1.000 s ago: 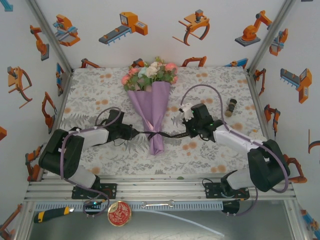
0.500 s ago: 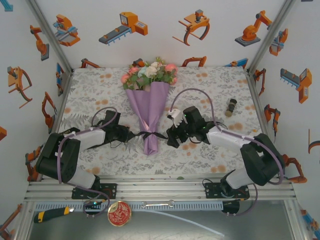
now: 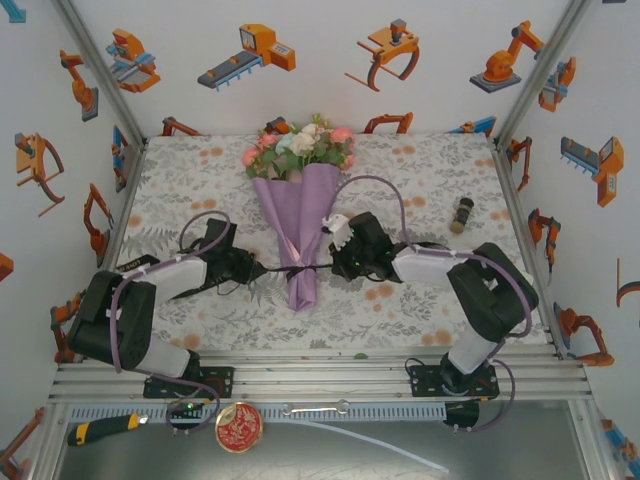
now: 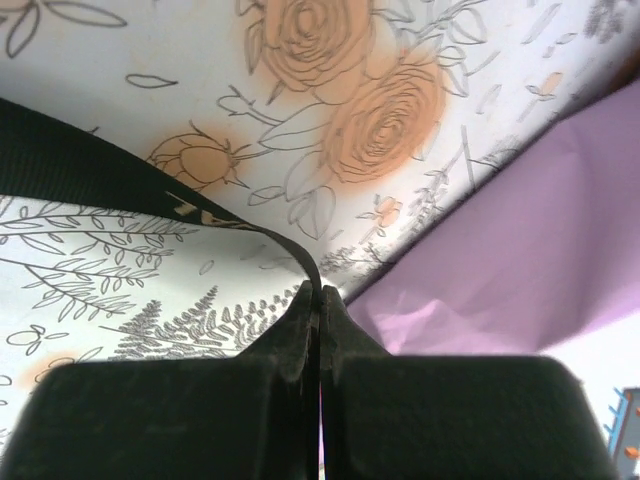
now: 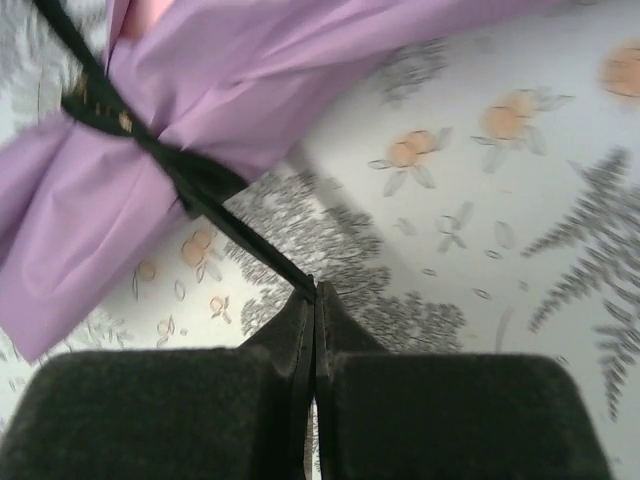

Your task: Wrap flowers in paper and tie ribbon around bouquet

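The bouquet lies in the middle of the table. Its flowers point(image 3: 300, 145) stick out at the far end of the lilac-purple paper point(image 3: 300, 215) cone. A black ribbon point(image 3: 297, 270) is cinched round the cone's narrow part. My left gripper point(image 3: 262, 268) is shut on the ribbon's left end, just left of the paper. My right gripper point(image 3: 331, 266) is shut on the right end, close to the cone. In the left wrist view the ribbon point(image 4: 120, 170) runs up into my left gripper point(image 4: 320, 290), beside the paper point(image 4: 520, 240). In the right wrist view the ribbon point(image 5: 230, 225) runs taut from the paper point(image 5: 250, 60) to my right gripper point(image 5: 315, 288).
A small brown cylinder point(image 3: 463, 213) lies at the right of the floral tablecloth point(image 3: 420, 160). A yellow-handled tool point(image 3: 100, 428) and a round red tin point(image 3: 239, 427) sit below the front rail. Printed walls close in the sides and back.
My right gripper has moved left along the ribbon, toward the bouquet, and now grips close to the paper. The cone's narrow end has shifted slightly left. The left gripper has hardly moved.
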